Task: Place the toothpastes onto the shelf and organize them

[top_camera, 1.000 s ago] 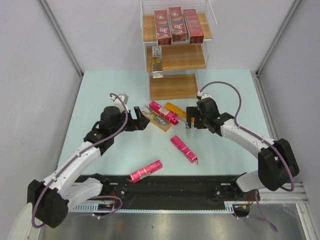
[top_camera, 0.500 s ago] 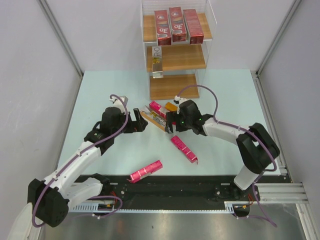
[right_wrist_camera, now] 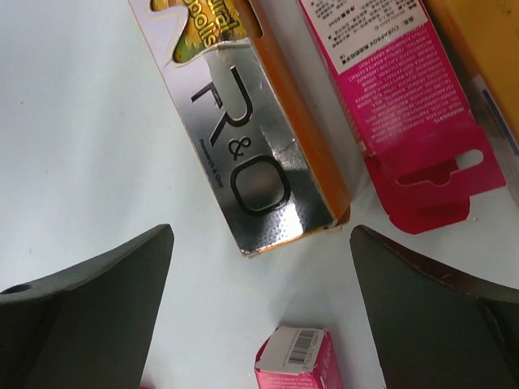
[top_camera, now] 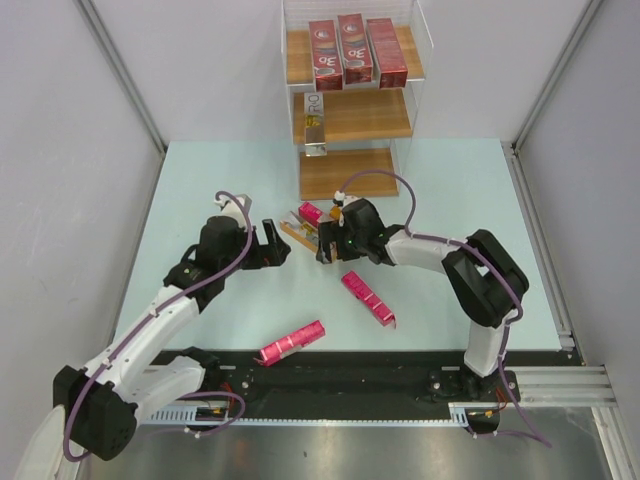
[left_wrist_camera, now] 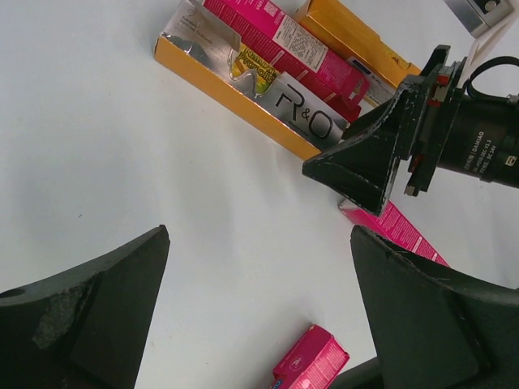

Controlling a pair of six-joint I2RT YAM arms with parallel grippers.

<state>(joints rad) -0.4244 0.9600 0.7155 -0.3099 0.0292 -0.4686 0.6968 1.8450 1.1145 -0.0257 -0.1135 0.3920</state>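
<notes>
The orange-and-silver R&O toothpaste carton [right_wrist_camera: 243, 154] lies flat on the counter [right_wrist_camera: 81, 121] against a pink carton [right_wrist_camera: 389, 97], just beneath the right gripper [right_wrist_camera: 259, 243], jaws wide and empty (the left gripper [left_wrist_camera: 259, 239] likewise). Light, stiff cardboard with a slick foil face: probably best pinched across its narrow sides.

Right gripper [top_camera: 322, 248], earlier well to the right, now directly over the orange-and-silver carton [right_wrist_camera: 243, 162].

Three dark red cartons [top_camera: 349, 50] stand on the top tier of the shelf [top_camera: 372, 116], and one silver-and-gold carton [top_camera: 315, 122] on its middle tier. On the counter [top_camera: 200, 180] before the shelf lie three pink cartons [top_camera: 367, 297] and one orange-and-silver and one orange carton.
</notes>
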